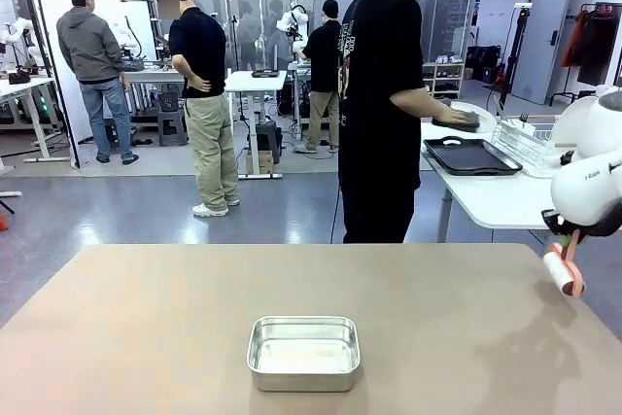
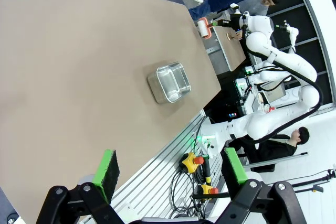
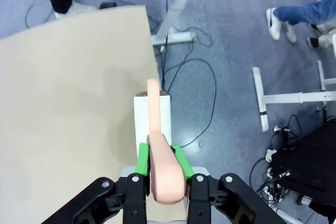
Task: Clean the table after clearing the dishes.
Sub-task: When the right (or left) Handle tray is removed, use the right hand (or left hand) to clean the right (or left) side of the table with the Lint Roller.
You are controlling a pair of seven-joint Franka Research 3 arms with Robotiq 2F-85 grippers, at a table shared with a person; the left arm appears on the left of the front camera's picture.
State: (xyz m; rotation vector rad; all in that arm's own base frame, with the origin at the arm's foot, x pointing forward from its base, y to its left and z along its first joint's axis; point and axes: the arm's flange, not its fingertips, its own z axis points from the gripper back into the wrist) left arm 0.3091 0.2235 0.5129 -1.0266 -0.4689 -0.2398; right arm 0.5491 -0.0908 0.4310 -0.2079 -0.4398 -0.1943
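The right gripper (image 3: 163,163) is clenched on the pink handle of a lint roller (image 3: 153,116), held past the table's (image 1: 146,318) right edge, seemingly poised for rolling; the left gripper (image 2: 170,174) is spread wide, holding nothing; a steel pan (image 1: 303,352) sits near the front edge, in the roller's likely path; a dark tray (image 1: 471,155) is seen on the white side table (image 1: 486,199), beside the person (image 1: 384,94).

Left gripper (image 2: 168,169) open above table (image 2: 79,66) edge; steel pan (image 2: 169,82) on table; roller (image 2: 203,27) beyond.
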